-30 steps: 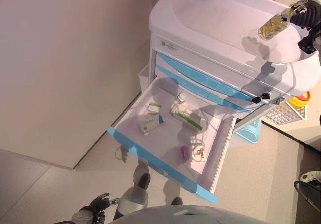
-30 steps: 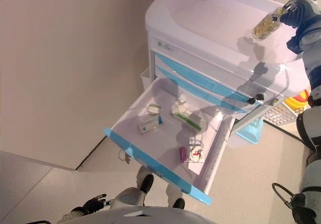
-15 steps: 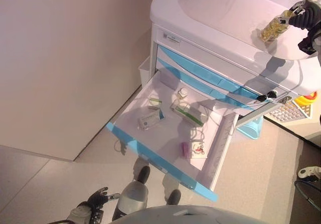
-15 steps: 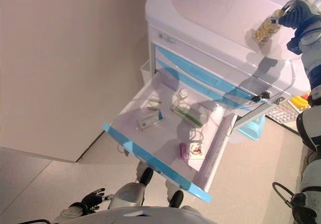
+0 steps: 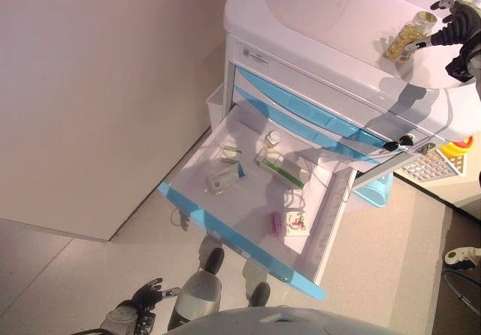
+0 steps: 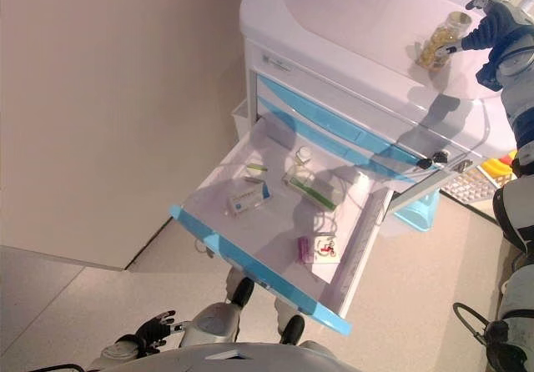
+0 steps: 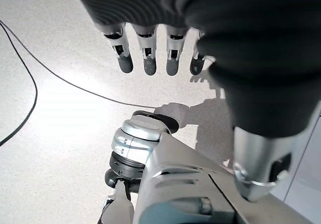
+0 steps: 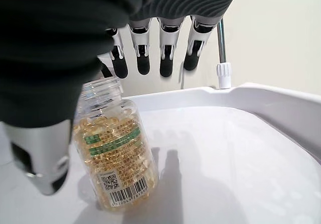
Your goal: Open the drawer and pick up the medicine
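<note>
White medical cart (image 5: 316,19) with blue-fronted drawers against a beige wall, its top a shallow tray with a raised rim. One drawer (image 5: 248,200) pulled well out, blue front edge toward the robot, white floor open to view. Inside the drawer: a white and blue box (image 5: 224,178) near the left side, a long green and white box (image 5: 281,172) near the middle, a small white bottle (image 5: 272,137) toward the back, a small pink packet (image 5: 278,223) beside a printed card (image 5: 297,221) near the front right. Beside the cart on the right, a pale blue bin (image 5: 373,192) and a yellow item (image 5: 457,150) on a white grid tray. Clear medicine bottle (image 8: 116,148) full of yellow capsules standing on the cart's top surface near its right edge, slightly tilted, no cap visible. Right hand (image 6: 492,28) just beside the bottle, fingers (image 8: 142,61) straight and spread above it, thumb alongside, not clamped on anything. Left hand (image 5: 141,299) low by the floor, well away from the cart, fingers (image 7: 147,63) relaxed and apart, holding nothing.
</note>
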### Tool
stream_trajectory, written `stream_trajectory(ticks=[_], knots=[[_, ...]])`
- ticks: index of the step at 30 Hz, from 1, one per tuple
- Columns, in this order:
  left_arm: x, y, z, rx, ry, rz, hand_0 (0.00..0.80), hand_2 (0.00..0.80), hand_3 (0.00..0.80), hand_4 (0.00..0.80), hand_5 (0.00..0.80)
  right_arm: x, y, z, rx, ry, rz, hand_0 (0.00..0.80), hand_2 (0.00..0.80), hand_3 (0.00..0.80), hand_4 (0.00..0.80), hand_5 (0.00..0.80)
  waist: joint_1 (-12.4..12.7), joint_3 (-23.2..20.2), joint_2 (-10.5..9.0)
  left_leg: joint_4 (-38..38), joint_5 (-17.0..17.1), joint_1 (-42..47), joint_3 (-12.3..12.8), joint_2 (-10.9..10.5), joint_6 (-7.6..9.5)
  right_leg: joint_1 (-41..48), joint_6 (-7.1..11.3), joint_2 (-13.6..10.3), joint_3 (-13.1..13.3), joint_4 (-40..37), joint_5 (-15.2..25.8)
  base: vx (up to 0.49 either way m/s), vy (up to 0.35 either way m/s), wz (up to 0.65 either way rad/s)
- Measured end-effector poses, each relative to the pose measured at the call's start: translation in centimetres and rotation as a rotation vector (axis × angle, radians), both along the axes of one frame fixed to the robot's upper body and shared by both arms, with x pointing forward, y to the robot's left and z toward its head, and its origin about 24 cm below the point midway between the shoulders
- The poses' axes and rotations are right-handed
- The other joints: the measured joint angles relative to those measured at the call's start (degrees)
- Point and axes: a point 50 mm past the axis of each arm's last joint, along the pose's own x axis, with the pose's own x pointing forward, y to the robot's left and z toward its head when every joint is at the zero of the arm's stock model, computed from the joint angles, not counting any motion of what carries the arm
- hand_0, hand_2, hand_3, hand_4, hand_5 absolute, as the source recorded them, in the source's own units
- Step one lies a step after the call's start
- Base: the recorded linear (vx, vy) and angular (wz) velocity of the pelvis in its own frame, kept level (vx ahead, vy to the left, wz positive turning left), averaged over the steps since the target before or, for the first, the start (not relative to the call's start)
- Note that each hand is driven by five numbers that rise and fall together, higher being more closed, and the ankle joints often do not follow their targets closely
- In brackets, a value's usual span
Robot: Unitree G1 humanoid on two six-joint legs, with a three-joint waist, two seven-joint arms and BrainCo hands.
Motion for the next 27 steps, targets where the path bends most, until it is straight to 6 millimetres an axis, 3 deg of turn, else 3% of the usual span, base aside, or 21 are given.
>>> stream_trajectory(ticks=[17,22,27], knots=[[-0.1,0.0,0.0,-0.003,0.003,-0.004,0.0,0.0,0.0,0.0,0.0,-0.3,0.1,1.4,0.072,-0.19,0.01,0.0,0.0,0.0,0.0,0.0,-0.4,0.2,0.26,0.0,-0.1,0.7,1.5,0.2,-0.01,-0.1,-0.24,0.0,1.5,0.0,0.2,-0.006,-0.008,-0.03],[-0.2,0.0,0.0,-0.005,0.013,-0.018,0.0,0.0,0.0,0.0,0.0,-0.4,1.3,2.2,0.118,-0.273,0.086,0.0,0.0,0.0,0.0,0.0,-2.7,0.2,0.28,0.0,-0.7,1.7,3.9,0.4,0.28,-0.1,-0.34,0.0,4.0,0.0,0.6,-0.027,-0.019,-0.24],[-0.2,0.3,0.0,0.001,0.025,-0.038,0.0,0.0,0.0,0.0,0.0,-0.6,1.6,1.2,0.185,-0.309,0.156,0.0,0.0,0.0,0.0,0.0,-6.1,0.0,0.43,0.0,-1.6,3.4,7.0,0.5,0.75,0.1,-0.08,-0.2,7.2,0.0,0.9,-0.04,-0.015,-0.35]])
